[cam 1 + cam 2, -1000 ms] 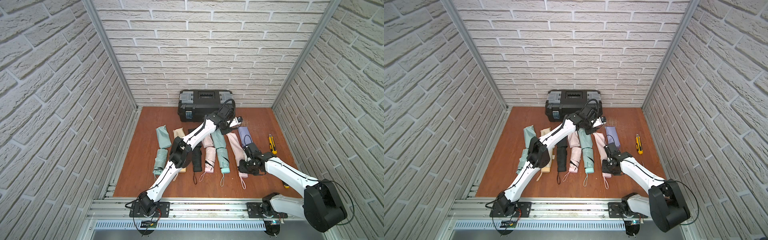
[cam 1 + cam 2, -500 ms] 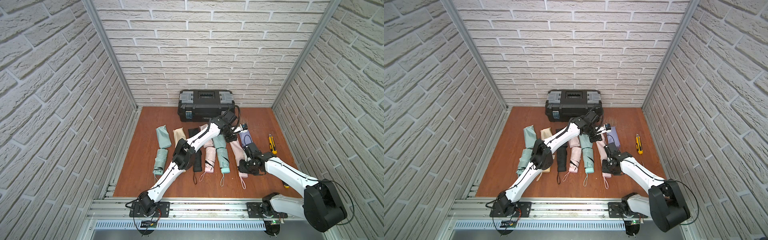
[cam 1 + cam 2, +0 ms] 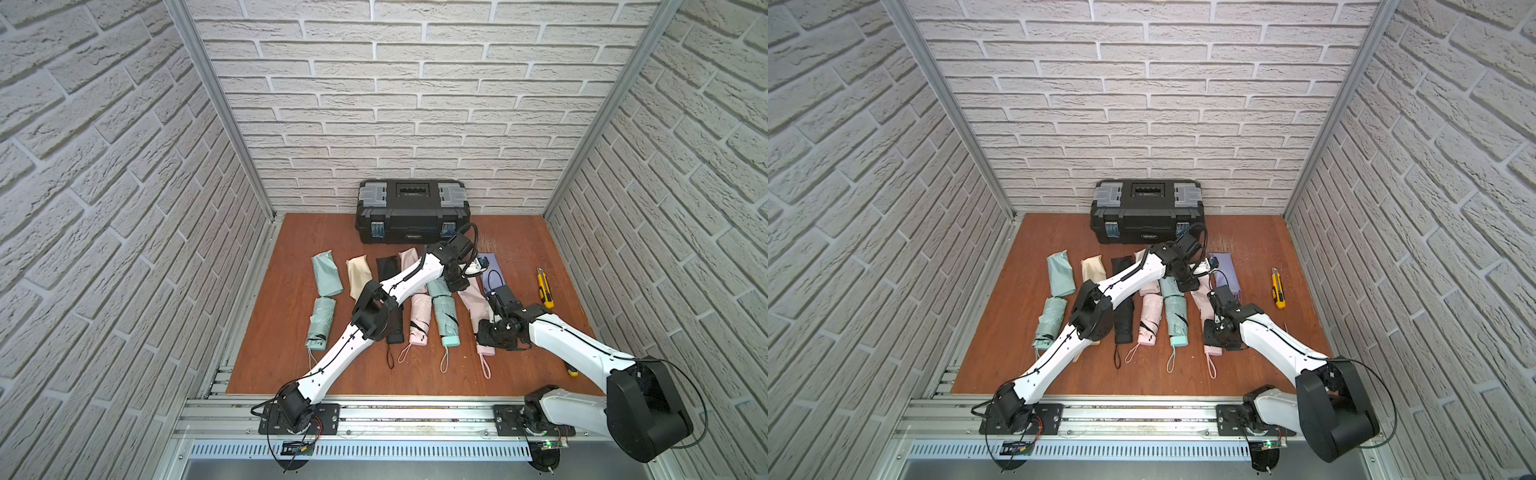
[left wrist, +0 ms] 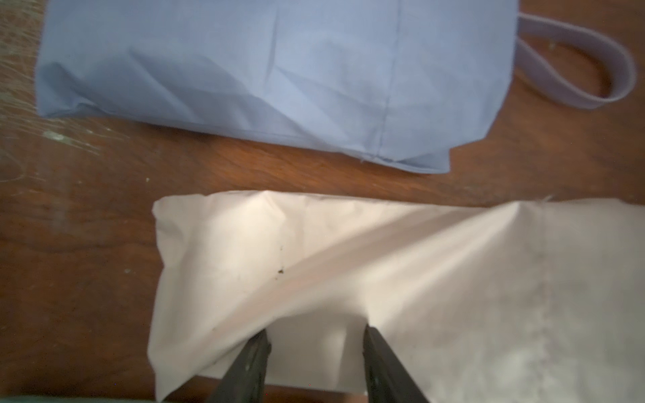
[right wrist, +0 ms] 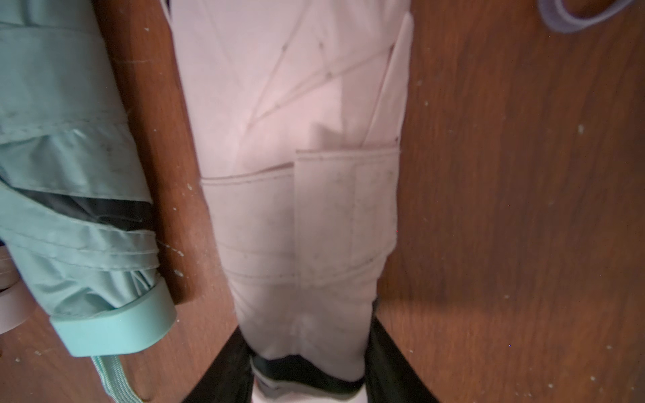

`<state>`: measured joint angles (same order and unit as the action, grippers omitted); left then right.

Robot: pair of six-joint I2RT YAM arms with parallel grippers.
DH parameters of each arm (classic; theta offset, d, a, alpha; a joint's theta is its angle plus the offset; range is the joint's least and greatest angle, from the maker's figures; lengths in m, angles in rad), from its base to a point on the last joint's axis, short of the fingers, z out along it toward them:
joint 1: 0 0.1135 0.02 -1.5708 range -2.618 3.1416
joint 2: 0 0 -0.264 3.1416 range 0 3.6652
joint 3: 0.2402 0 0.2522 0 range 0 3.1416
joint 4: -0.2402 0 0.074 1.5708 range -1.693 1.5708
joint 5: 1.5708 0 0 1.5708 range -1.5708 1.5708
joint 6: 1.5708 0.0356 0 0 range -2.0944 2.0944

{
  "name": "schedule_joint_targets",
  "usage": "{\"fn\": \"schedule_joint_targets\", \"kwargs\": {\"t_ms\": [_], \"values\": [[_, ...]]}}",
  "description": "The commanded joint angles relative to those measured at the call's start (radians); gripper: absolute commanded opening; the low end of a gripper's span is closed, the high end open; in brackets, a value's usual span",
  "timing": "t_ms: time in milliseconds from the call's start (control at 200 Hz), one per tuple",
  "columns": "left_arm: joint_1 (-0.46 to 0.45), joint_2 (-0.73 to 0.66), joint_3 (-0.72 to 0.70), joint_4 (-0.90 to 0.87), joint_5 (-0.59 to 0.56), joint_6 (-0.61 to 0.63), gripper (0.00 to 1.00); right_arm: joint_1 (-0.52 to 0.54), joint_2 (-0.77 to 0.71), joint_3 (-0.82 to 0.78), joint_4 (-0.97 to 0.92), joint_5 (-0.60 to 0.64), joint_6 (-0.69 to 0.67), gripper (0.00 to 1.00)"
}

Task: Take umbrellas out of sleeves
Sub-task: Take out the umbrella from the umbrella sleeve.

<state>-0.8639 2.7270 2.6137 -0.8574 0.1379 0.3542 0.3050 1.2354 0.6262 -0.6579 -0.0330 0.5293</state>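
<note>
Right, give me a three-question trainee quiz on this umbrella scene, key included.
1. True or false: the toolbox stands against the back wall.
2. The right gripper is closed on: A) mint umbrella B) pink umbrella C) yellow cutter.
3. In the left wrist view, what colour is the sleeve lying across from the pink sleeve at the left gripper?
Key: 1 true; 2 B; 3 lavender sleeve.

You have four bare umbrellas lying parallel, handles at the near end: mint umbrella (image 3: 321, 322), black umbrella (image 3: 395, 332), pink umbrella (image 3: 419, 320), second mint umbrella (image 3: 446, 318). The rightmost pink umbrella (image 5: 303, 286) lies partly inside a pink sleeve (image 4: 384, 261). Empty sleeves (image 3: 327, 274) lie flat behind them.
</note>
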Motion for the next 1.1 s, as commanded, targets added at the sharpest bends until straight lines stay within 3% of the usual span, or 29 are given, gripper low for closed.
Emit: {"fn": "schedule_joint_targets", "kwargs": {"t_ms": [0, 205, 430, 890, 1035, 1100], "values": [[-0.006, 0.032, 0.038, 0.056, -0.105, 0.000, 0.50, 0.003, -0.034, -0.027, 0.010, -0.024, 0.020, 0.49], [-0.002, 0.087, 0.116, 0.065, -0.132, 0.026, 0.52, 0.012, -0.081, -0.067, 0.003, -0.096, 0.057, 0.49], [0.008, 0.088, 0.120, 0.089, -0.188, 0.029, 0.52, 0.017, -0.150, -0.089, -0.030, -0.094, 0.078, 0.49], [0.026, 0.064, 0.118, 0.110, -0.292, 0.052, 0.50, 0.017, -0.085, -0.073, 0.007, -0.081, 0.062, 0.49], [0.027, -0.020, 0.049, 0.158, -0.287, -0.009, 0.50, 0.018, -0.025, -0.049, 0.039, -0.084, 0.052, 0.49], [0.026, -0.083, -0.027, 0.203, -0.261, -0.036, 0.55, 0.019, 0.000, -0.034, 0.051, -0.082, 0.048, 0.49]]}}
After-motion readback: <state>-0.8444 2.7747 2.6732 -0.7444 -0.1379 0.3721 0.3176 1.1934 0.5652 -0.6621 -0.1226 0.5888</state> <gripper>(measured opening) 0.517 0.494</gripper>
